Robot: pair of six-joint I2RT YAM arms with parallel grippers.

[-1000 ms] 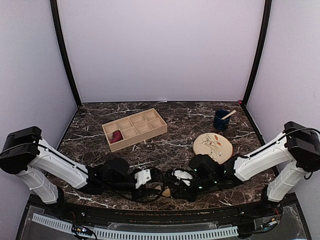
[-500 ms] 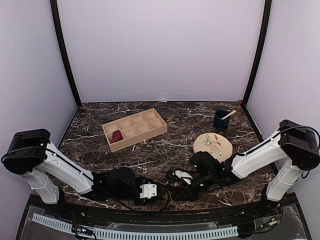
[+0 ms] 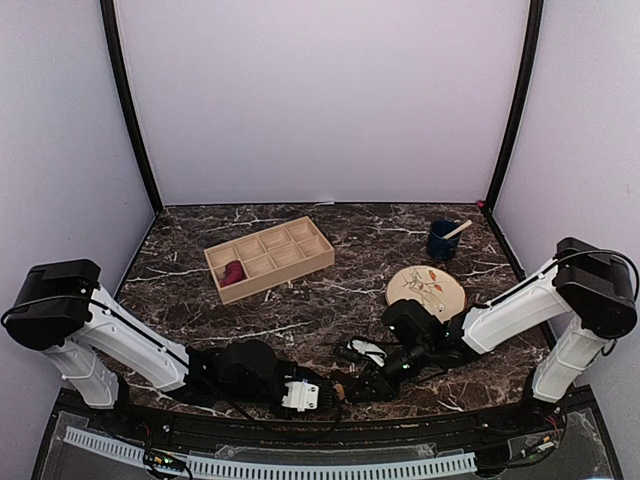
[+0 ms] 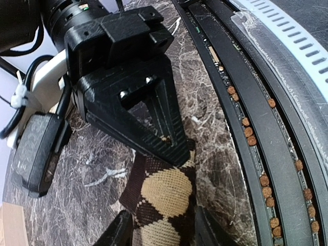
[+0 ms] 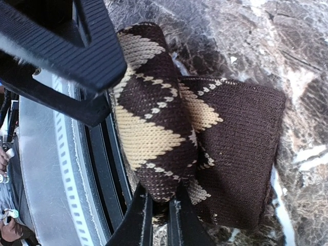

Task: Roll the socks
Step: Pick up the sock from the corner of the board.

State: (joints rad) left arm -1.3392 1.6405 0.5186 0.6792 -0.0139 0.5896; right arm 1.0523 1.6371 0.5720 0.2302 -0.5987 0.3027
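The dark brown sock with tan diamonds (image 5: pixel 154 128) lies at the table's near edge, partly rolled, its flat brown end (image 5: pixel 241 154) spread to the right. My right gripper (image 5: pixel 160 218) is shut on the end of the roll, pinching the fabric. My left gripper (image 4: pixel 163 228) is part open around the same sock (image 4: pixel 164 200) from the other side, one finger against each side. In the top view the two grippers (image 3: pixel 320 392) (image 3: pixel 358 385) meet tip to tip and the sock (image 3: pixel 338 387) barely shows. The maroon sock (image 3: pixel 232 272) sits in a tray compartment.
A wooden compartment tray (image 3: pixel 285 240) stands at the back left. A round wooden plate (image 3: pixel 425 290) and a blue cup (image 3: pixel 441 241) with a stick in it are on the right. A black rail (image 4: pixel 246 133) runs along the table's near edge beside the sock.
The left gripper has moved toward the near edge of the table, the left arm swinging nearer and to the right. Both grips look unchanged.
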